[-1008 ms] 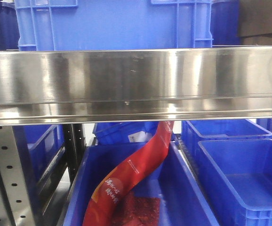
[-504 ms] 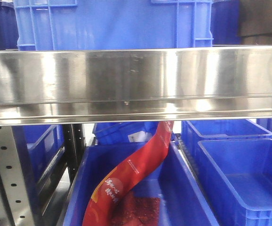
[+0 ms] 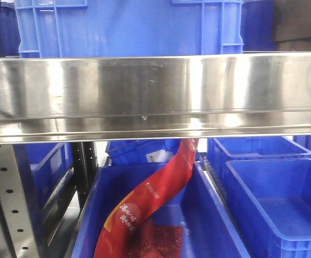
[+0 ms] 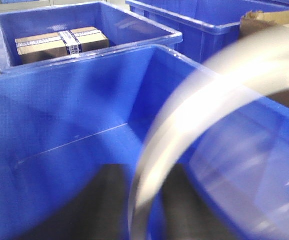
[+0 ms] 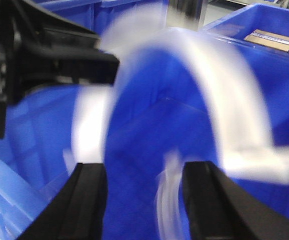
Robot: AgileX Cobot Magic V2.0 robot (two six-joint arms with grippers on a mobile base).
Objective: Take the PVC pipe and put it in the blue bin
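Note:
The PVC pipe [image 4: 194,95] is a blurred white arch hanging over the inside of a blue bin [image 4: 59,115] in the left wrist view. Its lower end runs between my left gripper's [image 4: 147,210] two dark fingers, which stand apart, with blue showing between the pipe and the right finger. In the right wrist view the pipe [image 5: 224,85] arches from the left gripper's black body [image 5: 44,55] to a flat tab at the right. My right gripper [image 5: 147,195] is open and empty just in front of it, above the blue bin [image 5: 149,130]. Neither gripper shows in the front view.
A steel shelf rail [image 3: 155,91] crosses the front view, with a blue crate [image 3: 128,27] above it. Below are blue bins [image 3: 274,199] and a red bag [image 3: 150,199]. A neighbouring bin holds a taped cardboard box [image 4: 59,42]. A second white blur [image 5: 167,200] lies between my right fingers.
In the front view a dark edge has come in at the far right by the shelf rail. The shelf, bins and red bag have not moved.

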